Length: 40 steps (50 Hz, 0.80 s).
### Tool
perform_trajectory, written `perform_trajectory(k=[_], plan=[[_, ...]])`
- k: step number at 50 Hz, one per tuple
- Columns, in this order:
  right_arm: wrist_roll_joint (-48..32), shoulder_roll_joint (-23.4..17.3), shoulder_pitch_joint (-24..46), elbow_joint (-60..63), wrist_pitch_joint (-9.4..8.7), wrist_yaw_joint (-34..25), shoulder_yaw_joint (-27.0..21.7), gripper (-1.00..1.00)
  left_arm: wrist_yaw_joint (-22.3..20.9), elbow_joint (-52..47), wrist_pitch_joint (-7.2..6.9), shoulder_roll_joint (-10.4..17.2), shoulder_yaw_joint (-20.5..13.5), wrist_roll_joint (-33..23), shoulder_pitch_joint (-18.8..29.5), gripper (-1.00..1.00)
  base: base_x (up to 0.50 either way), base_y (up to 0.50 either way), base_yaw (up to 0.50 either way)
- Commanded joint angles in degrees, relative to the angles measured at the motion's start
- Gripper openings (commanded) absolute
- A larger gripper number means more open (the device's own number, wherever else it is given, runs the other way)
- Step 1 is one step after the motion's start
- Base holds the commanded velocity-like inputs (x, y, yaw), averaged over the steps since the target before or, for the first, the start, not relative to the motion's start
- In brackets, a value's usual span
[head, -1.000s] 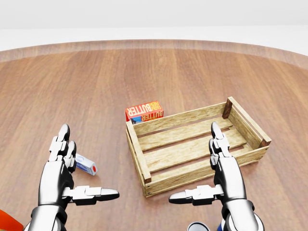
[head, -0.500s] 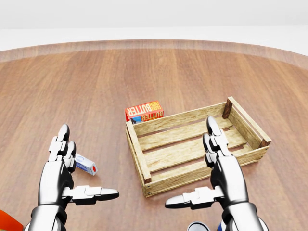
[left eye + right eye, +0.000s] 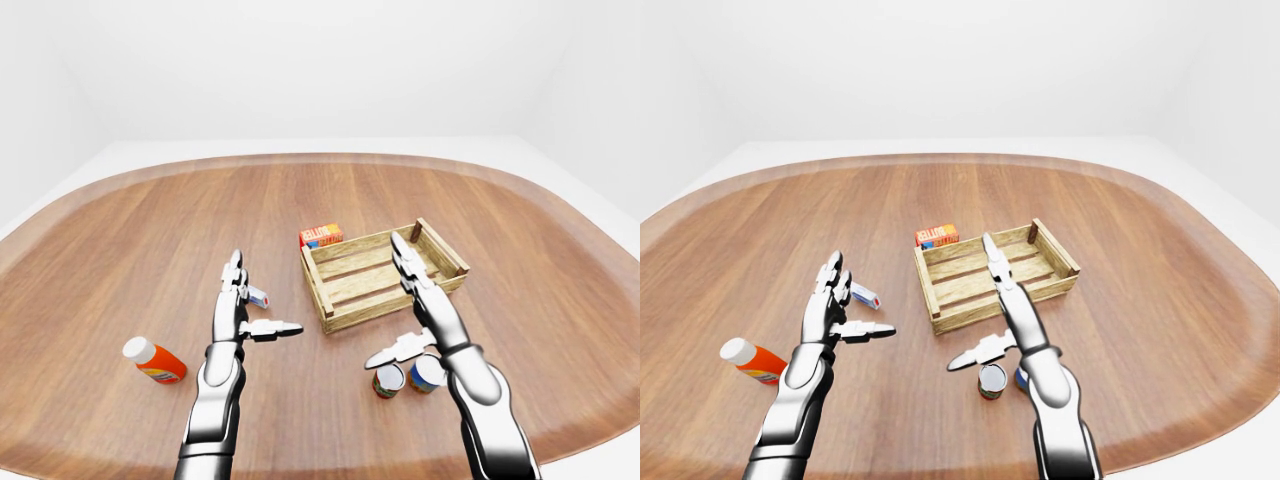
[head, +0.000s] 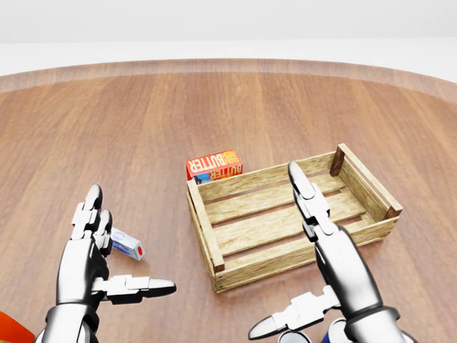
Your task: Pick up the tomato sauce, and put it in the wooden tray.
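Your tomato sauce can (image 3: 388,380) stands upright near you, left of a blue-labelled can (image 3: 427,373), directly under your right hand (image 3: 425,312), whose fingers are spread wide and empty. The wooden tray (image 3: 345,311) lies just beyond. Left hand (image 3: 236,310), also open, is off to the left.

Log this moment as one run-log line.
stage: pre-grasp | left hand: open, empty | right hand: open, over two cans | wooden tray: empty | tomato sauce: not identified
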<state>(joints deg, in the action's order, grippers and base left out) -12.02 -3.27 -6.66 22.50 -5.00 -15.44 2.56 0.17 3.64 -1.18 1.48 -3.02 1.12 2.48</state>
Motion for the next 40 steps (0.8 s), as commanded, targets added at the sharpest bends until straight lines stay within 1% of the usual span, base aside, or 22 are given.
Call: perform_trajectory(k=[1, 5, 8, 13, 19, 23, 28, 33, 40], plan=[[-10.72, -1.97, -1.83, 6.81, 0.00, -8.07, 0.15, 1.00, 0.04, 0.34, 0.06, 0.08, -0.15, 0.05, 0.14, 1.00, 0.00, 0.00, 0.00], [-14.44, -1.87, -1.97, 8.71, 0.00, -11.53, -0.21, 1.00, -0.01, -0.39, -0.21, 0.07, -0.10, 0.04, -0.30, 1.00, 0.00, 0.00, 0.00], [-17.90, -2.17, -2.35, 9.19, 0.00, -14.01, 0.18, 1.00, 0.05, -0.02, 0.00, 0.03, -0.08, -0.03, -0.12, 1.00, 0.00, 0.00, 0.00], [-25.00, -3.27, -3.95, 6.65, 0.00, -16.32, 1.14, 1.00, 0.13, -0.25, -0.15, -0.03, 0.00, -0.10, -0.22, 1.00, 0.00, 0.00, 0.00], [-30.51, -2.98, -5.11, 5.90, 0.00, -21.88, 0.10, 1.00, 0.23, -0.52, -0.26, -0.08, 0.10, -0.24, -0.38, 1.00, 0.00, 0.00, 0.00], [-33.84, -2.79, -5.82, 6.31, 0.00, -24.45, -0.75, 1.00, 0.28, -0.56, -0.33, -0.11, 0.11, -0.24, -0.37, 1.00, 0.00, 0.00, 0.00], [-36.92, -2.38, -6.25, 7.25, 0.00, -24.56, -2.14, 1.00, 0.11, -0.59, -0.30, 0.00, 0.01, -0.13, -0.39, 1.00, 0.00, 0.00, 0.00], [-38.04, -1.92, -6.29, 6.06, 0.00, -24.56, -3.33, 1.00, 0.19, -0.20, -0.18, -0.03, 0.02, -0.18, -0.11, 1.00, 0.00, 0.00, 0.00], [-39.78, -1.56, -7.57, 5.24, 0.00, -24.56, -3.37, 1.00, 0.18, -0.07, -0.08, -0.02, 0.01, -0.15, -0.10, 1.00, 0.00, 0.00, 0.00]])
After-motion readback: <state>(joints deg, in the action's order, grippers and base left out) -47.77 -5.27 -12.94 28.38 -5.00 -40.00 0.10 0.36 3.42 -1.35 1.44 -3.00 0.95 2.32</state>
